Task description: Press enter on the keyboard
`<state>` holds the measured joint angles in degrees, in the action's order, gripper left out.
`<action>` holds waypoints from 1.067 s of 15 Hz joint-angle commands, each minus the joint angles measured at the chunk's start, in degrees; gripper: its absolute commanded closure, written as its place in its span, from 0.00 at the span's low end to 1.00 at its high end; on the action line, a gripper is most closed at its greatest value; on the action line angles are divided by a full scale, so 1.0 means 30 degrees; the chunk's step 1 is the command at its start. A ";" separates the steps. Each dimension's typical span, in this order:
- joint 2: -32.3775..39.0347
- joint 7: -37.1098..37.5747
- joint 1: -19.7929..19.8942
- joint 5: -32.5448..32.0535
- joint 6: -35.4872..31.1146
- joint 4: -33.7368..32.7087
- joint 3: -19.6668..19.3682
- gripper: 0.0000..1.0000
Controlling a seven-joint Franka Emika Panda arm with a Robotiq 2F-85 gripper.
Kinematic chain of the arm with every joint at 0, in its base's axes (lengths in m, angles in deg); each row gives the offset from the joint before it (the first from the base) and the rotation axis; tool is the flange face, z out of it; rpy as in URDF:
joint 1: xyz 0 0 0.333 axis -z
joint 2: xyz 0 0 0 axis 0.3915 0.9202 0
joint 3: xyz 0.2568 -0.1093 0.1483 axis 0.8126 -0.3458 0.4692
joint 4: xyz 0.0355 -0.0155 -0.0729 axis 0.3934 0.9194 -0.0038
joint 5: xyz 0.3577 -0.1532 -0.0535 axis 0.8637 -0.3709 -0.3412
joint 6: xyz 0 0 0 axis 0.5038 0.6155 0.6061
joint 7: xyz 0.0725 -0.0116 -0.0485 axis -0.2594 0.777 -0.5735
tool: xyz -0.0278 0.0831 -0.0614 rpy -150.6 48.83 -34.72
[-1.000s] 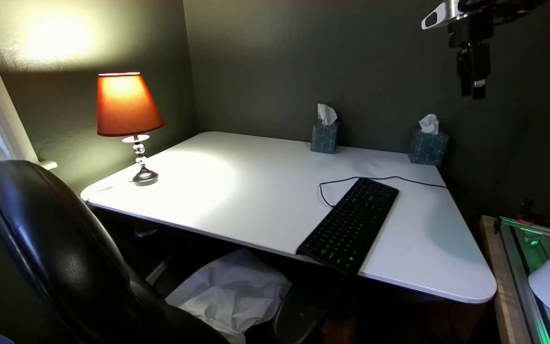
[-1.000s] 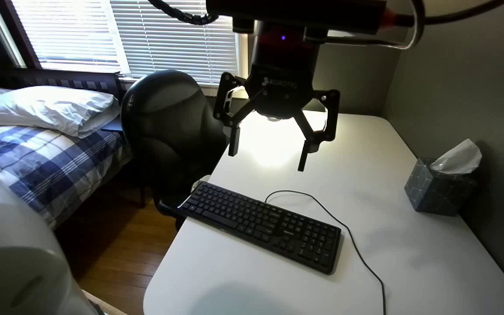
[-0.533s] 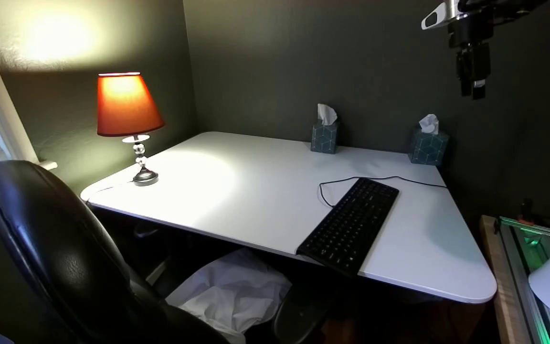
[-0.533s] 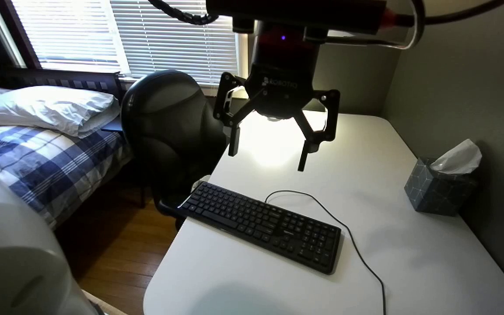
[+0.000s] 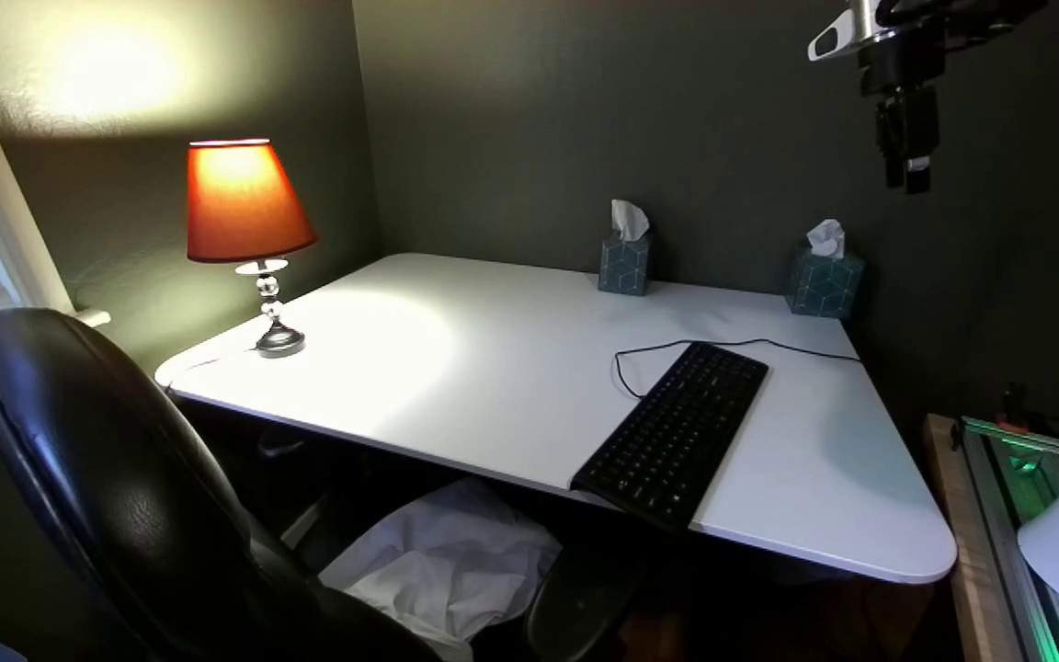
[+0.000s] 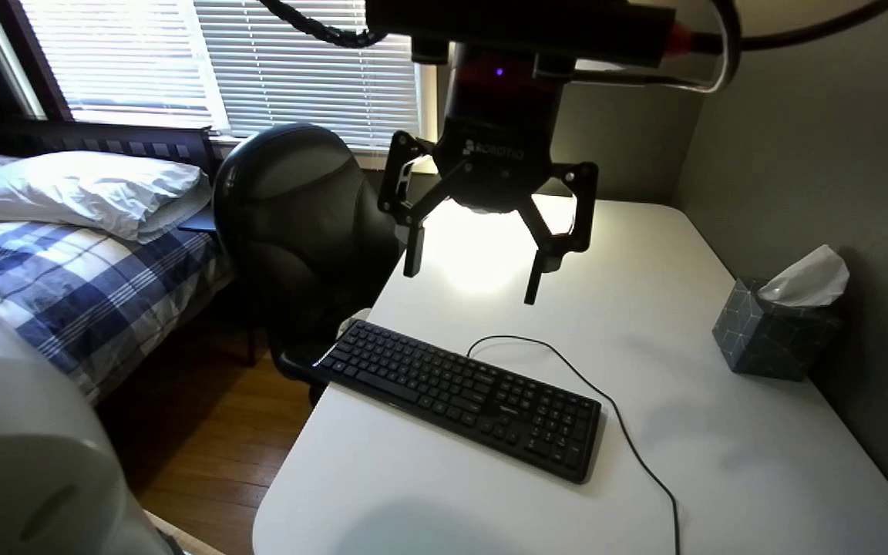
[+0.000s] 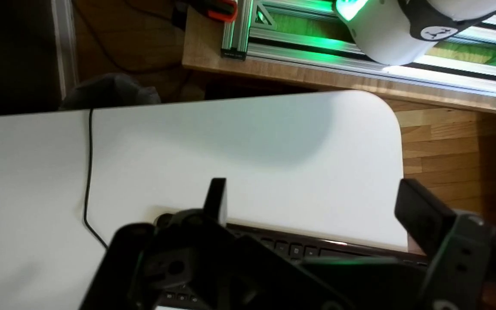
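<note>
We look at a white desk [image 5: 493, 349] with a long, flat black keyboard [image 6: 459, 395] lying on it, its end poking slightly over the desk's edge. If we picture the middle of the desk as a clock's centre in an exterior view, the keyboard lies between three and four o'clock, a lit orange-shaded lamp [image 5: 244, 202] stands at ten, a tissue box [image 5: 624, 265] at one, and another tissue box [image 5: 825, 283] at two, each topped with a tuft of white tissue [image 5: 629, 221]. A black chair [image 5: 107, 460] stands between eight and nine. Moving the clock to the keyboard in an exterior view, we find the black gripper [image 6: 471, 287] at twelve, hanging in the air with its fingers [image 6: 413, 250] pointing down, well apart from the keyboard. Its jaws stand wide, a broad gap between them. A thin black cable [image 6: 620, 420] leaves the keyboard at twelve and curves away toward four. A checked blue-and-white bed [image 6: 105, 285] with a white pillow [image 6: 82, 185] is at ten, and a bright window [image 6: 305, 69] at eleven. In the wrist view, the spread fingers hide part of the keyboard, which lies between five and six o'clock, while the robot's white base [image 7: 385, 38] sits between one and two.
</note>
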<state>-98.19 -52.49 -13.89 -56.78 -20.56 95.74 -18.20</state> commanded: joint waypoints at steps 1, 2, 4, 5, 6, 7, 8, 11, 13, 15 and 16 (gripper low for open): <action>0.2021 0.0941 -0.0217 0.0445 -0.1123 -0.0440 -0.0094 0.00; 0.2287 0.1164 -0.0205 0.0548 -0.1833 -0.0266 -0.0069 0.00; 0.2959 0.1504 -0.0116 0.0780 -0.3485 0.0166 -0.0051 0.00; 0.3281 0.1628 -0.0059 0.0962 -0.4275 0.0325 -0.0051 0.00; 0.3622 0.1722 0.0000 0.1137 -0.4990 0.0488 -0.0040 0.00; 0.4000 0.1941 0.0109 0.1356 -0.5698 0.0618 -0.0065 0.00; 0.4350 0.1867 0.0143 0.1574 -0.6265 0.0735 -0.0106 0.00; 0.5277 0.2022 0.0339 0.2282 -0.7765 0.1162 -0.0095 0.00; 0.5886 0.2046 0.0474 0.2781 -0.8586 0.1326 -0.0093 0.00; 0.6451 0.2072 0.0629 0.3280 -0.9458 0.1456 -0.0109 0.00; 0.6702 0.2089 0.0707 0.3472 -1.0000 0.1562 -0.0109 0.00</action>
<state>-80.21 -46.92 -12.60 -48.58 -46.50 99.27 -18.36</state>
